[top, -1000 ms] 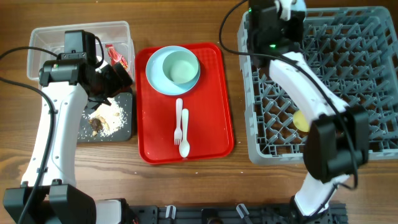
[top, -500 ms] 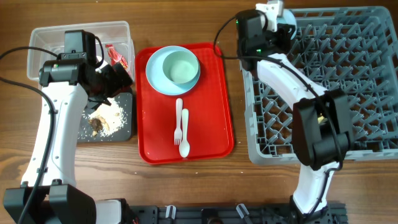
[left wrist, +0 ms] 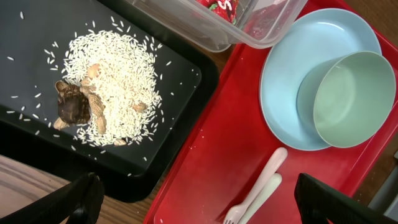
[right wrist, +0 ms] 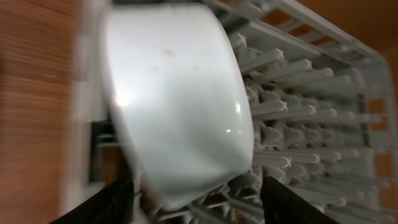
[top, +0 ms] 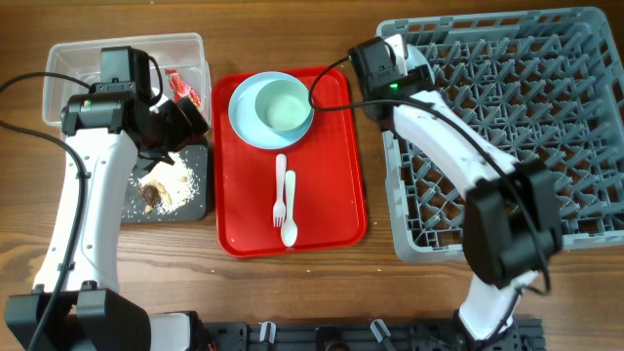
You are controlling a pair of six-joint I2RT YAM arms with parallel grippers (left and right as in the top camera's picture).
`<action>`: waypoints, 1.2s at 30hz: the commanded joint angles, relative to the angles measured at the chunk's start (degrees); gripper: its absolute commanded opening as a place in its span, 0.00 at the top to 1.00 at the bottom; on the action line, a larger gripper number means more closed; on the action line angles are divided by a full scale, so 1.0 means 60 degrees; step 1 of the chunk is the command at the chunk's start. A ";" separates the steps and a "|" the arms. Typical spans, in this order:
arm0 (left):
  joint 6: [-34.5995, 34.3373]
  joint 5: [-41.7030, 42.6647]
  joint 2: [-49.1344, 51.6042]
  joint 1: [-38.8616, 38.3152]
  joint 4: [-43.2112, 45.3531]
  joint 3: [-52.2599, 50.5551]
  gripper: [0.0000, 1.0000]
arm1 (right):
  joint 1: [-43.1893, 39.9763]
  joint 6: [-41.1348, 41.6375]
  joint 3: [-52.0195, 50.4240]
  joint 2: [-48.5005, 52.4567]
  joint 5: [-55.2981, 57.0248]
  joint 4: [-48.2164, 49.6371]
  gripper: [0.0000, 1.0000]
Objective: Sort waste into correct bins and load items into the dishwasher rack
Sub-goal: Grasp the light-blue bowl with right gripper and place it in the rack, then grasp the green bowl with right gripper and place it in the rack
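My right gripper (right wrist: 196, 186) is over the left far corner of the grey dishwasher rack (top: 546, 127), and that corner shows just beyond its wrist from overhead. Its fingers stand apart around the lower edge of a blurred light-blue bowl (right wrist: 177, 99), which stands on its side among the pegs. My left gripper (left wrist: 202, 193) hangs open and empty over the seam between the black tray (top: 195, 200) and the red tray (top: 336, 185). On the red tray a pale-green bowl (top: 285, 104) sits in a light-blue plate (top: 244, 122), with a white fork (top: 279, 190) and spoon (top: 290, 219) below.
The black tray holds rice and brown food scraps (left wrist: 74, 109). The clear tub (top: 68, 58) behind it has a red wrapper (top: 183, 90) in its right end. Cables run from both wrists across the table.
My right wrist has swung left along the far edge of the rack to its left corner, and its jaws have opened. The left arm has not moved.
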 commanded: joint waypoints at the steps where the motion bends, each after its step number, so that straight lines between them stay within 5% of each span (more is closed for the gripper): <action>1: -0.0084 -0.0324 -0.0044 0.0080 -0.0062 0.0007 0.00 | 0.0055 0.0175 0.0113 -0.1668 -0.3279 -0.0182 0.30; 5: -0.0095 -0.0707 -0.0044 0.0080 -0.0306 0.0007 0.00 | 0.0113 0.1038 0.0109 -0.2273 -0.8870 0.1184 0.32; 10: -0.0098 -0.0699 -0.0044 0.0076 -0.0299 0.0007 0.00 | 0.0856 0.2605 0.0102 -0.0419 -0.8561 0.2295 0.32; 16: -0.0098 -0.0699 -0.0044 0.0076 -0.0295 0.0007 0.00 | 0.1191 0.4528 0.0102 0.1727 -0.6816 0.2823 0.46; 19: -0.0095 -0.0699 -0.0044 0.0076 -0.0295 0.0007 0.00 | 0.1191 0.4849 0.0102 0.2044 -0.6819 0.2863 0.58; 23: -0.0098 -0.0699 -0.0044 0.0076 -0.0295 0.0007 0.00 | 0.1191 0.5464 0.0102 0.2142 -0.6823 0.2896 0.96; 25: -0.0098 -0.0696 -0.0044 0.0076 -0.0262 0.0007 0.00 | 0.1151 0.5421 0.0120 0.2033 -0.6790 0.3075 0.96; 29: -0.0095 -0.0696 -0.0044 0.0076 -0.0157 0.0007 0.00 | 0.0532 0.4120 0.0131 0.0025 -0.5639 0.2557 0.95; 36: -0.0098 -0.0696 -0.0044 0.0076 -0.0066 0.0007 0.00 | -0.1927 -0.1694 0.0131 -0.3133 -0.1024 0.1821 0.96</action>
